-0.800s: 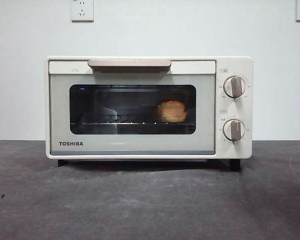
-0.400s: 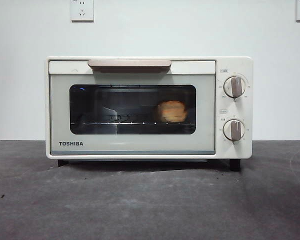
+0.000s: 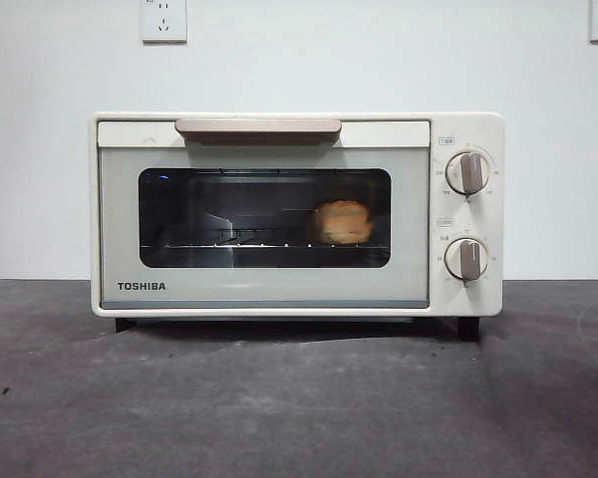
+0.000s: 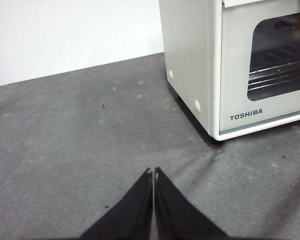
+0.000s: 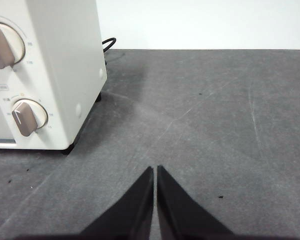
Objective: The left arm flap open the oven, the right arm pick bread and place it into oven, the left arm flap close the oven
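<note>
Sitting on the rack behind the shut door of our oven (image 3: pixel 297 214), right of centre: bread (image 3: pixel 342 222) | left gripper (image 4: pixel 153 172) pressed together, empty, above the table (image 4: pixel 80 150) | right gripper (image 5: pixel 155 170) likewise.

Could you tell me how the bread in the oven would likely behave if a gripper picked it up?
The bread looks lumpy and rounded, so it probably squashes a little under the jaws rather than slipping. It seems small beside the oven, likely light. Resting on the wire rack, it may rock or roll if nudged.
</note>
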Robot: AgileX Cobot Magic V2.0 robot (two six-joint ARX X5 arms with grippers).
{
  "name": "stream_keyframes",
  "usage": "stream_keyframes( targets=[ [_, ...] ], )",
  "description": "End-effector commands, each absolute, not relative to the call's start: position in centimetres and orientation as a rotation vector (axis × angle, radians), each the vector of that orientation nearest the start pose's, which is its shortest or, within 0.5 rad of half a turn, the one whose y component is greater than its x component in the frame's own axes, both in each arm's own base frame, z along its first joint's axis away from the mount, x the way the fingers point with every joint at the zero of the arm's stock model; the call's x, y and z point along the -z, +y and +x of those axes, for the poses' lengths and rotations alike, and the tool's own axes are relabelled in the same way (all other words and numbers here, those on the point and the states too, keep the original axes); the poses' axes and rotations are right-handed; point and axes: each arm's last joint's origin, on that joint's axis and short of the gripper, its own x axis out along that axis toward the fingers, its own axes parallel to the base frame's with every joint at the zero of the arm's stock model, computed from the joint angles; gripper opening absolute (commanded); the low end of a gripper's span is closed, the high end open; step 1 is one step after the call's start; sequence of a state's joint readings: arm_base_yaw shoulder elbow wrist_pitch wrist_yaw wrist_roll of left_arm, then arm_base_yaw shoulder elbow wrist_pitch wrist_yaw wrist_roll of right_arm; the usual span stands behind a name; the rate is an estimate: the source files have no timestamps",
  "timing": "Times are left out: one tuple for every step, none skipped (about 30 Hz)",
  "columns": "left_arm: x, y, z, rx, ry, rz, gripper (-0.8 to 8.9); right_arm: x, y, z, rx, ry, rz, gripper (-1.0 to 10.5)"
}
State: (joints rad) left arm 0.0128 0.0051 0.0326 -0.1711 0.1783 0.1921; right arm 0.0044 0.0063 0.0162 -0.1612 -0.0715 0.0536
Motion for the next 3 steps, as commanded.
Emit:
stream_keyframes(
  targets=[
    [-15.04, -0.37, 9.54, 0.177, 0.153, 0.173, 0.16, -15.21, 0.23, 9.62, -0.069, 0.147, 0.069, 0.1],
    [-15.04, -0.37, 9.54, 0.177, 0.153, 0.172, 0.16, -15.21, 0.23, 9.62, -0.069, 0.147, 0.069, 0.1],
    [-15.04, -0.37, 9.54, 0.177, 0.153, 0.172, 0.16, -15.21, 0.23, 9.62, -0.069, 0.147, 0.069, 0.1]
  ],
)
